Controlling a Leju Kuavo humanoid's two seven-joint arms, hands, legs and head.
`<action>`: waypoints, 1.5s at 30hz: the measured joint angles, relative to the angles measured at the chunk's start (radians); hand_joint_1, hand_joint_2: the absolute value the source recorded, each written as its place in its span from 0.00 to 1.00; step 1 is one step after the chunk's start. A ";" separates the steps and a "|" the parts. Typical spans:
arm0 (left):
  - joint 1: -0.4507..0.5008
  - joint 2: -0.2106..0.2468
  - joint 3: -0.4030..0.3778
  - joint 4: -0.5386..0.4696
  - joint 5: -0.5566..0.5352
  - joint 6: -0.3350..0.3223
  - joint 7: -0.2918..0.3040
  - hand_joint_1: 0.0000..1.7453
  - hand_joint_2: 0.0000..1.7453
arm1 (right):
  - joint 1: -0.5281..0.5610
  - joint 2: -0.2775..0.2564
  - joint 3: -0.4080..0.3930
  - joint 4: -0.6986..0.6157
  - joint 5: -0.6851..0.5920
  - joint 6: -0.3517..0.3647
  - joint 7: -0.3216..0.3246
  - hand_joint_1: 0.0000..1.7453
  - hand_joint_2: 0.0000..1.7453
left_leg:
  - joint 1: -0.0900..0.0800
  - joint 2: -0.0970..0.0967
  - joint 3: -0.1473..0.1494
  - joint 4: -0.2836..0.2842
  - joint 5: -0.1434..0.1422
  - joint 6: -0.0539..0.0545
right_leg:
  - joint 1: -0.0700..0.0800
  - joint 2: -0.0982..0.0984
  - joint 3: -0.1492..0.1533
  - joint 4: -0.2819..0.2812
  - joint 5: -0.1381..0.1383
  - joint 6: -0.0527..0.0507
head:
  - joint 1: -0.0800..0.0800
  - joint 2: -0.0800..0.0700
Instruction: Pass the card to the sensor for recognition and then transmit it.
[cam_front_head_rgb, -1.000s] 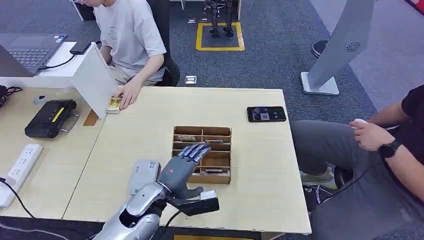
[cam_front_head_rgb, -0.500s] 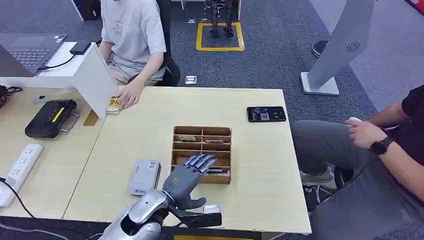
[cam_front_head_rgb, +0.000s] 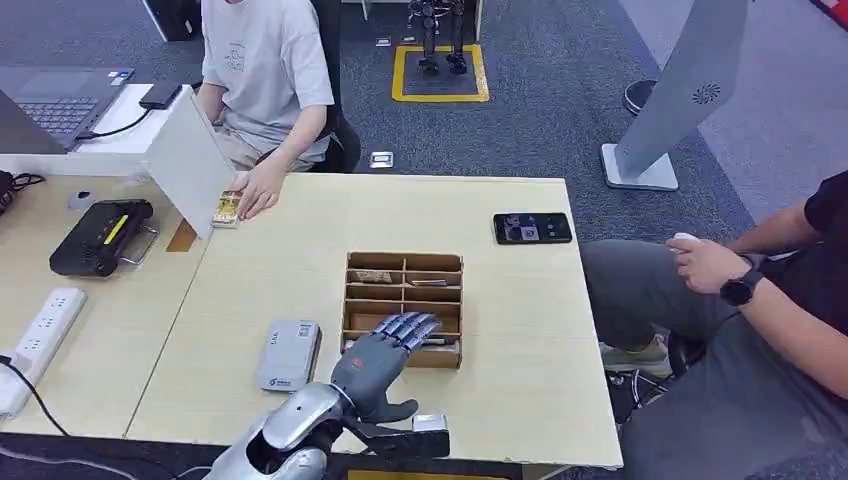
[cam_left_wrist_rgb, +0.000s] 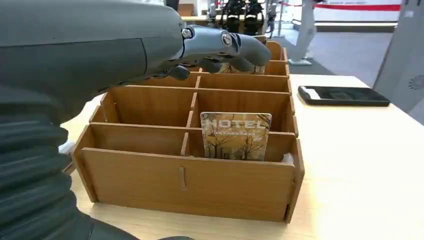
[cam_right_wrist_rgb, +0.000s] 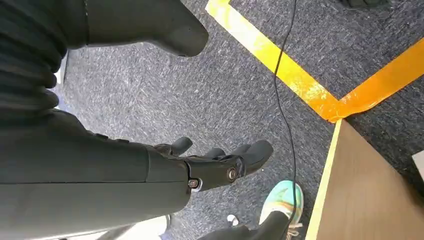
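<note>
A wooden compartment box (cam_front_head_rgb: 404, 268) stands mid-table. A "HOTEL" card (cam_left_wrist_rgb: 236, 136) stands upright in its nearest row, on the side toward the phone. In the head view I see only the card's top edge (cam_front_head_rgb: 433, 341). My left hand (cam_front_head_rgb: 383, 357) hovers over that near row with its fingers stretched out and apart, holding nothing. The fingertips (cam_left_wrist_rgb: 248, 48) are above the card and clear of it. The grey card sensor (cam_front_head_rgb: 288, 354) lies flat just left of the box. My right hand (cam_right_wrist_rgb: 215, 165) hangs over the carpet, fingers apart and empty.
More cards (cam_front_head_rgb: 372, 276) lie in the box's second row from the far end. A black phone (cam_front_head_rgb: 532, 228) lies at the far right. A seated person's hand (cam_front_head_rgb: 250, 192) rests on a card (cam_front_head_rgb: 227, 209) beside a white board (cam_front_head_rgb: 190, 160). Another person (cam_front_head_rgb: 705, 265) sits at the right. On the left table are a black device (cam_front_head_rgb: 100, 236) and a power strip (cam_front_head_rgb: 40, 335).
My left hand has drawn back toward me and slightly right, from the box's middle rows to its near row, uncovering the sensor. The person on the right shifted their hand leftward.
</note>
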 joint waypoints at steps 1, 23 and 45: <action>0.000 -0.003 0.000 0.003 0.000 0.002 0.006 0.00 1.00 | 0.000 0.000 0.002 -0.002 0.000 0.000 0.002 0.00 1.00 | 0.000 0.000 0.000 0.000 0.000 0.000 | 0.000 0.000 0.000 0.000 0.000 0.000 | 0.000 0.000; -0.008 -0.012 0.000 0.017 0.000 0.005 0.013 0.00 1.00 | 0.005 0.000 0.023 -0.013 -0.002 0.000 0.005 0.00 1.00 | 0.000 0.000 0.000 0.000 0.000 0.000 | 0.000 0.000 0.000 0.000 0.000 0.000 | 0.000 0.000; -0.036 -0.042 0.032 0.084 -0.034 0.059 0.041 0.00 1.00 | 0.014 0.000 0.079 -0.014 -0.053 -0.016 0.019 0.00 1.00 | 0.000 0.000 0.000 0.000 0.000 0.000 | 0.000 0.000 0.000 0.000 0.000 0.000 | 0.000 0.000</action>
